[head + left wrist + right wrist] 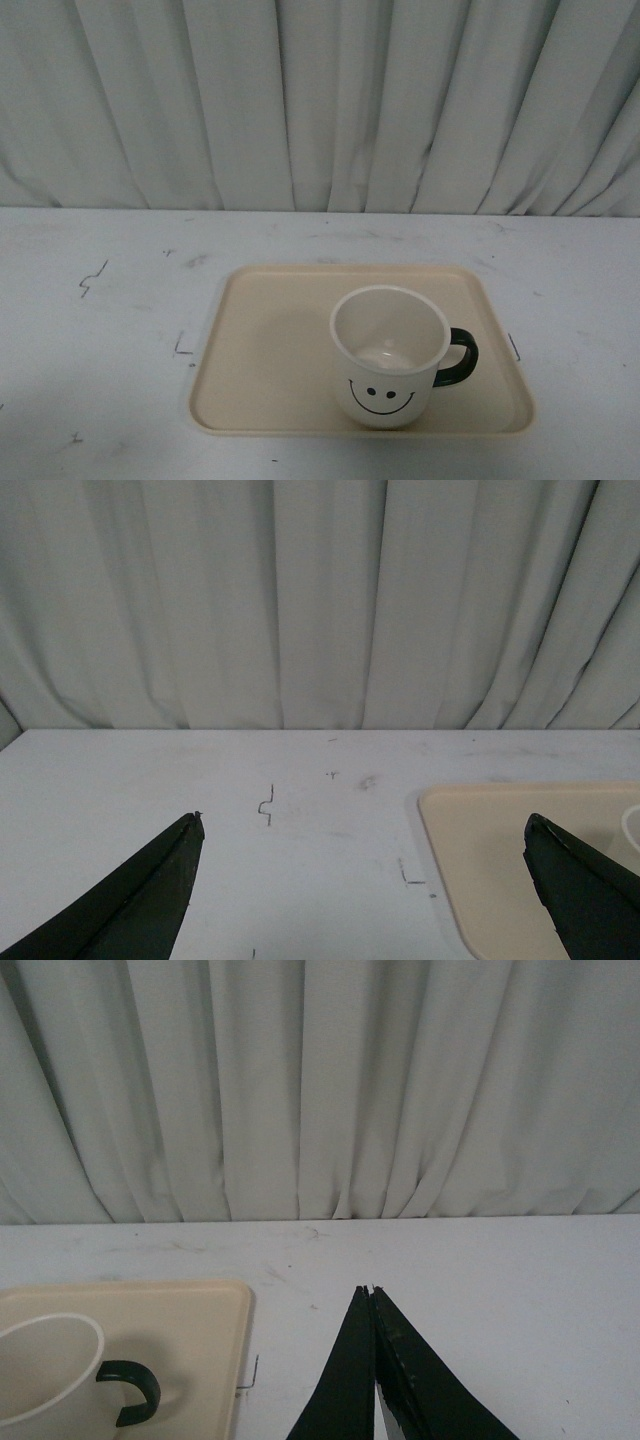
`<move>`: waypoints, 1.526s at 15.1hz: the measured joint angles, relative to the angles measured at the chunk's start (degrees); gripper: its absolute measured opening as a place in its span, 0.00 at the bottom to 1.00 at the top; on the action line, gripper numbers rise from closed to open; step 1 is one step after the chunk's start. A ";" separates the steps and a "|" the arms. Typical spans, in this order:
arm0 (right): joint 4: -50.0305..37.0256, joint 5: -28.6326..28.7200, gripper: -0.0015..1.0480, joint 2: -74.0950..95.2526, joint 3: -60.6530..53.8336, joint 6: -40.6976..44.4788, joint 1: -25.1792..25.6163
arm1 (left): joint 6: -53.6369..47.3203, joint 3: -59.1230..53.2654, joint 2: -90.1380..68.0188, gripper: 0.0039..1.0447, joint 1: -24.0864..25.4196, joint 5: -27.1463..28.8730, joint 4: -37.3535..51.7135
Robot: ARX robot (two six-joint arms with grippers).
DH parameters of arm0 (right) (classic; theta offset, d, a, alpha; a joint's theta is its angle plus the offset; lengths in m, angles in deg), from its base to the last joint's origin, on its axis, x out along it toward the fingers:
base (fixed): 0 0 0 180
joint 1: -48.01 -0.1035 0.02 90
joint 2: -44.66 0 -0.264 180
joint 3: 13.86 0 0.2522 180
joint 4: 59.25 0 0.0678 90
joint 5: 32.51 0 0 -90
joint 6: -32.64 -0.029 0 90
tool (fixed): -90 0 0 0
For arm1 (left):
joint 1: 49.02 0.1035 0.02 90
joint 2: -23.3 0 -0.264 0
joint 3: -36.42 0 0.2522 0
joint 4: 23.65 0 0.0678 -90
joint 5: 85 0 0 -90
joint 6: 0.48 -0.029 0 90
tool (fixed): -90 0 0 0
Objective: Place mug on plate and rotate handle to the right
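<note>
The white mug [388, 365] with a black smiley face stands upright on the beige plate [270, 350], toward its front right part. Its black handle [461, 357] points to the right. Neither arm shows in the front view. In the left wrist view my left gripper [364, 820] is open, its black fingers [165, 875] wide apart above the table, with the plate's corner [500, 850] beside it. My right gripper [368, 1290] is shut on nothing, off the plate's side [200, 1310]; the mug [45, 1380] and handle [130, 1390] lie a short way from it.
A white table [100, 330] with small black marks [92, 277] carries the plate. A pale pleated curtain [320, 100] hangs along the far edge.
</note>
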 joint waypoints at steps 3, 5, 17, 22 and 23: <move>6.03 0.00 0.02 -6.49 0.00 0.00 0.00 | -0.02 0.00 0.00 0.94 0.00 0.00 0.00; 8.59 0.00 0.02 -8.98 -0.02 0.02 0.00 | 0.00 0.00 0.00 0.94 0.00 0.00 0.00; 29.42 0.20 0.02 -30.49 0.02 0.00 0.00 | -0.02 0.00 0.00 0.94 0.00 -0.04 -0.02; 30.38 0.20 0.02 -30.38 0.00 -0.02 0.00 | 0.00 0.00 0.00 0.94 0.00 0.00 0.00; 30.38 0.20 0.06 -30.38 0.00 0.02 0.00 | -0.02 0.00 0.00 0.94 0.00 0.00 0.00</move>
